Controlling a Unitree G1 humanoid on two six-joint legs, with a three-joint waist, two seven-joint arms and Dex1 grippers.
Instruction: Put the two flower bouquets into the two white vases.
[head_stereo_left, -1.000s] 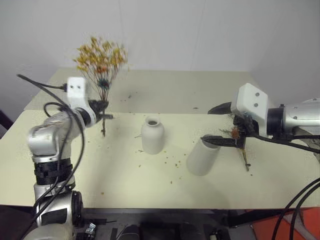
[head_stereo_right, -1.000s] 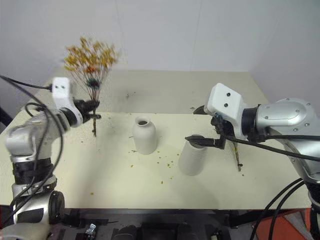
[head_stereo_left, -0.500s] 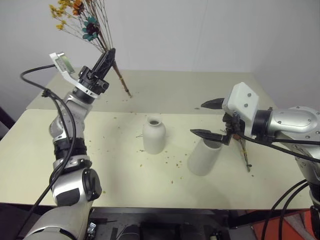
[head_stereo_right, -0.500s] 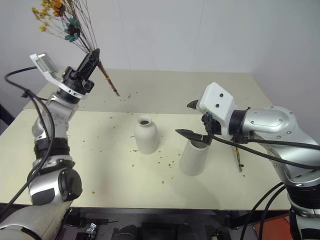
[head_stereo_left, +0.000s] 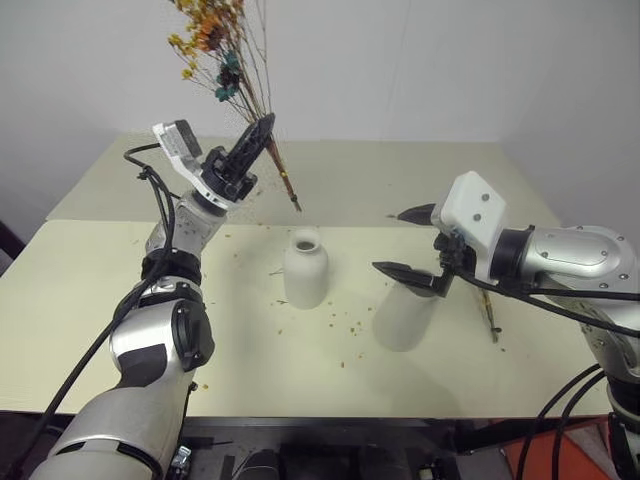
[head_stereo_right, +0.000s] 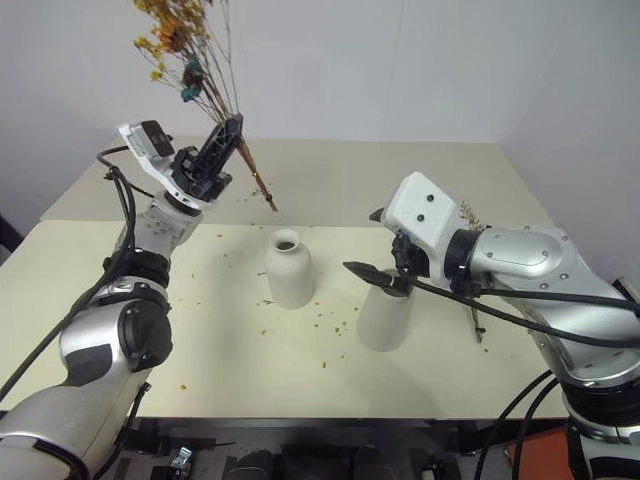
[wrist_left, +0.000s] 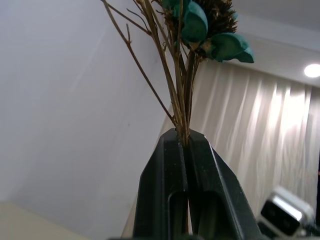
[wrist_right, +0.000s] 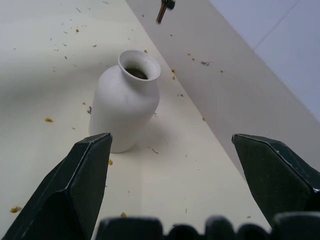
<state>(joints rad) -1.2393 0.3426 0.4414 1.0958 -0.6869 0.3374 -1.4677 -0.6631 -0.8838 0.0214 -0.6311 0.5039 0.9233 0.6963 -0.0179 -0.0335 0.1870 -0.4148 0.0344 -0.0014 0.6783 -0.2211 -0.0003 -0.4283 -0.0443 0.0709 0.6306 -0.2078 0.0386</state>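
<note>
Left fingers around bouquet, above bottle vase.

A bare test room or lab is suggested by plain white walls, pale tables pushed together, loose black cables at lower right, and curtains.

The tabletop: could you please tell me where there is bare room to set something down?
The near-left stretch of the table, left of the bottle vase, is bare apart from crumbs, as is the far strip behind both vases. It is crowded on the right: the open right hand hangs over the cylinder vase, with thin dried stems lying beside.
</note>
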